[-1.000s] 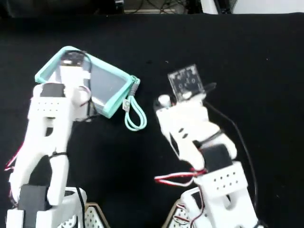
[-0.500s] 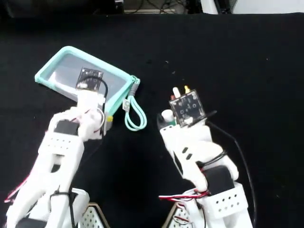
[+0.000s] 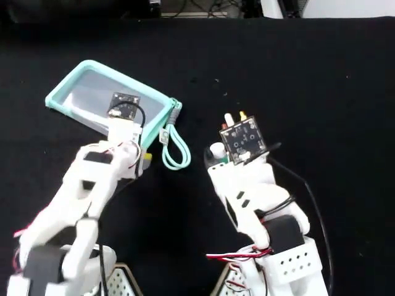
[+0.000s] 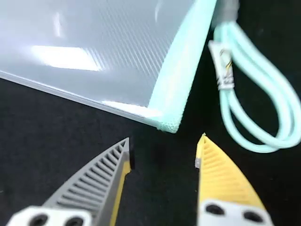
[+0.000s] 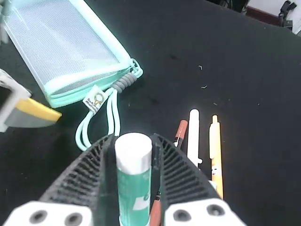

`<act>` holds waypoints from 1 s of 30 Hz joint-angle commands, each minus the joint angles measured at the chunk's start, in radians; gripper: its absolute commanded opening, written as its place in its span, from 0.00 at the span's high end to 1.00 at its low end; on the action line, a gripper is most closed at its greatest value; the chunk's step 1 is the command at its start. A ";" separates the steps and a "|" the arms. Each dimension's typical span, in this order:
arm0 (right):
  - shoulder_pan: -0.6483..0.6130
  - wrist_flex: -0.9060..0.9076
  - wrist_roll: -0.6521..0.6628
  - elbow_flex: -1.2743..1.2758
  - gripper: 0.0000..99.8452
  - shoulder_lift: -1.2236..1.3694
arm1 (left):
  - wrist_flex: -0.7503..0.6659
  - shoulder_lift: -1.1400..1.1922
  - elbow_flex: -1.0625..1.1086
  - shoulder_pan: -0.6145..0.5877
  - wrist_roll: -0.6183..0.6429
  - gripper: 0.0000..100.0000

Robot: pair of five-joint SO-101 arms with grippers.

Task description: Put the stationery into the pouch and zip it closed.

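The plastic pouch [image 4: 117, 52] looks glossy, the tablecloth [image 3: 321, 74] matt

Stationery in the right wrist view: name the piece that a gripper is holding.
The green stick with the white cap, clamped upright in the right gripper. The red pen, white pen and orange pen lie loose beside it.
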 commanded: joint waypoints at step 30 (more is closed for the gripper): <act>0.008 -0.034 0.008 0.013 0.99 -0.015 | -0.157 0.123 -0.131 0.004 0.092 0.69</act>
